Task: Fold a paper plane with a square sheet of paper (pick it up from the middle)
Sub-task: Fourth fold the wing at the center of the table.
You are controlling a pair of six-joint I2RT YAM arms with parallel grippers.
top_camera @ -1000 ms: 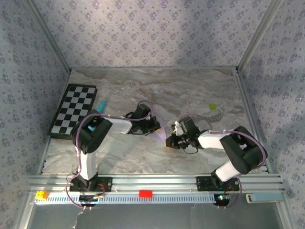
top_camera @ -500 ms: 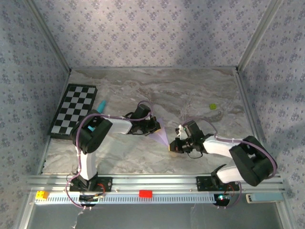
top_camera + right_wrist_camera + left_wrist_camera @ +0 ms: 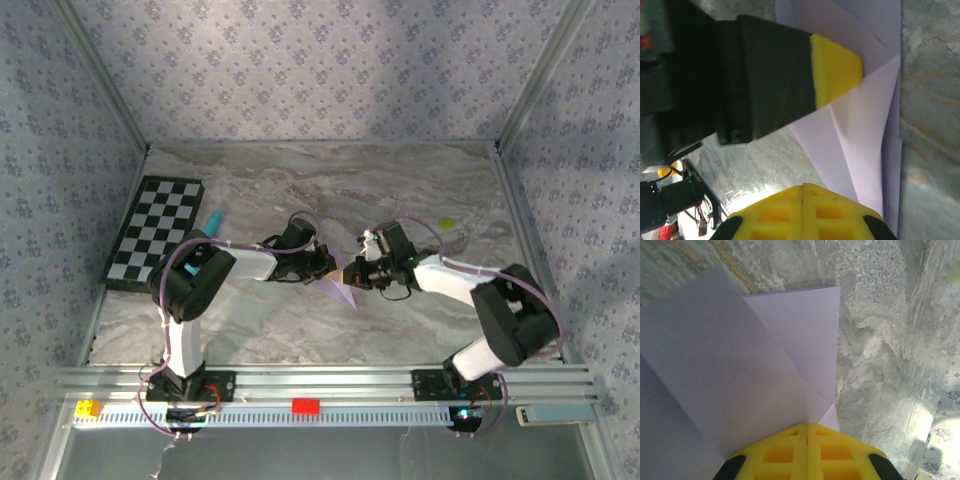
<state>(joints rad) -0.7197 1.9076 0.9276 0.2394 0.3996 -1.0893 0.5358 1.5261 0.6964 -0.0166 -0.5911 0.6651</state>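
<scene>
Since both sets of jaws are pressed fully together, we enter this item as worked by closed fingertips rather than carried. Item: lilac sheet [image 3: 340,290], thin unmarked paper, creased into overlapping triangular flaps, lying on the marble tabletop [image 3: 400,190] well to the right of the checkerboard [image 3: 155,232] and about level with that board's near end. Left gripper [image 3: 327,267]: on the checkerboard side of the sheet, jaws closed, its yellow tip resting on a flap as the right wrist view shows; we cannot tell whether any layer is nipped between the pads. Right gripper [image 3: 353,277]: on the side of the sheet away from the checkerboard, jaws likewise closed, tip at the paper, nothing seen between its fingers. Handling, in our judgement: almost weightless and limp, keeps a crease once pressed, and is likely to slide on the smooth marble unless one tip pins it. It would crumple or tear if dragged or squeezed hard, and the raised flap in the left wrist view looks ready to spring open. Where to hold: we would pin or pinch along the centre crease, where the layers are doubled, and leave the loose corners alone. Also listed: teal pen [image 3: 213,218], just beside the checkerboard's right edge; small yellow-green object [image 3: 447,223], far to the checkerboard's right. Both lie apart from the sheet.
</scene>
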